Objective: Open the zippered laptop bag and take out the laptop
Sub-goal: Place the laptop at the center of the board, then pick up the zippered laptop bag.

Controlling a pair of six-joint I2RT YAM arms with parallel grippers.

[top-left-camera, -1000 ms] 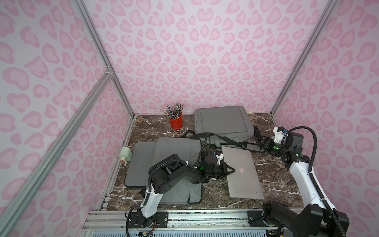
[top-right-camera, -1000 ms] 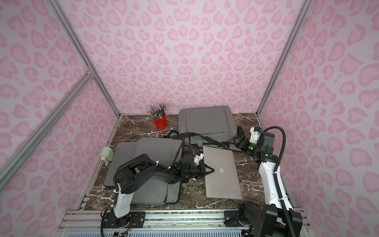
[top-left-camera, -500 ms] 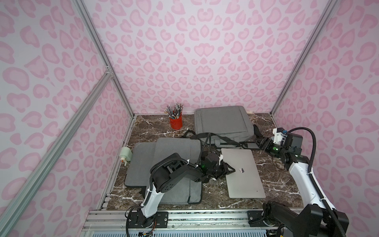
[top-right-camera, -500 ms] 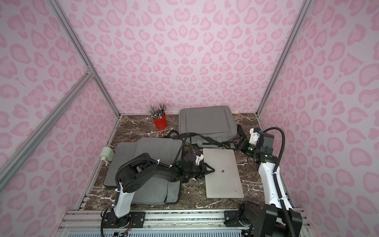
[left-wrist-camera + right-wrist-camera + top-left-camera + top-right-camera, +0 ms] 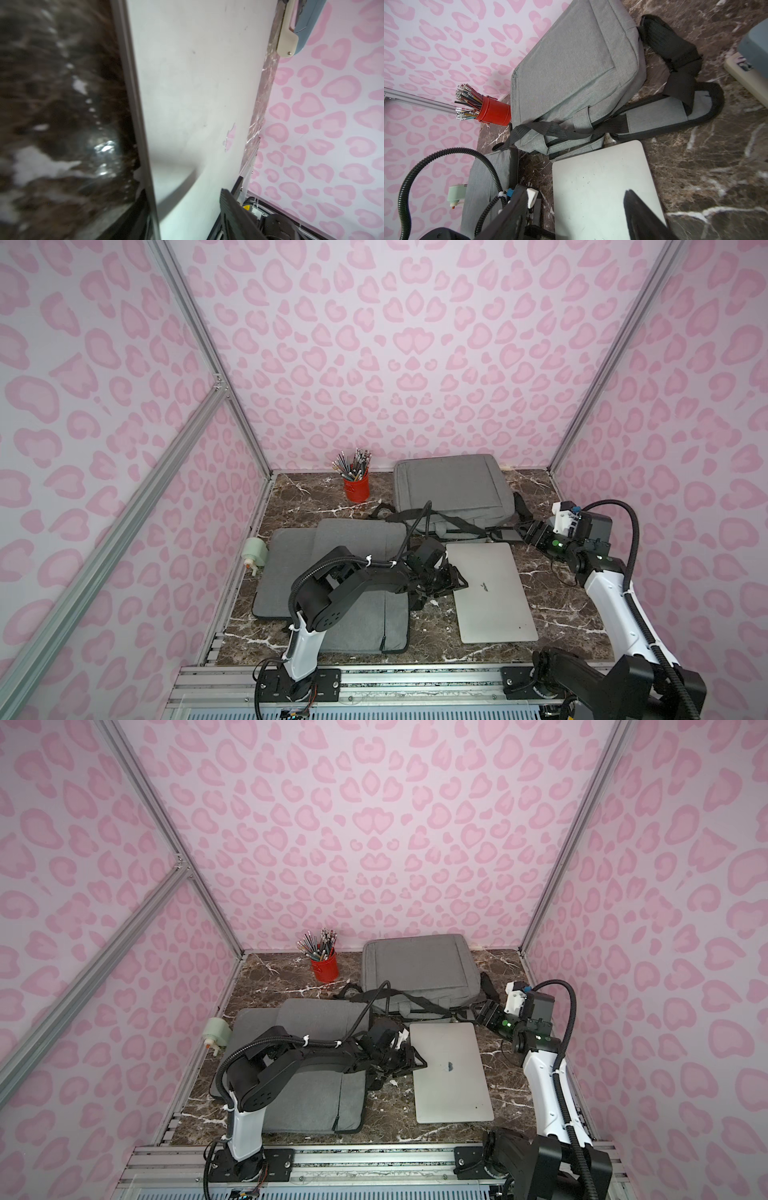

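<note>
Silver laptop [image 5: 489, 590] now flat on bench [image 5: 573, 605] beside grey sleeve [image 5: 353, 614] (extraction looks finished); left fingers [image 5: 455, 581] parted, releasing its edge; right fingers [image 5: 528, 536] open, empty.

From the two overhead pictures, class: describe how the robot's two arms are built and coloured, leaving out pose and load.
Both arms are black with a white segment, the lower one on the left arm and the forearm on the right. The left arm carries a ribbed black cable fixed by white ties. The right arm has a similar looping cable and a white block with green lights behind the right gripper.
</note>
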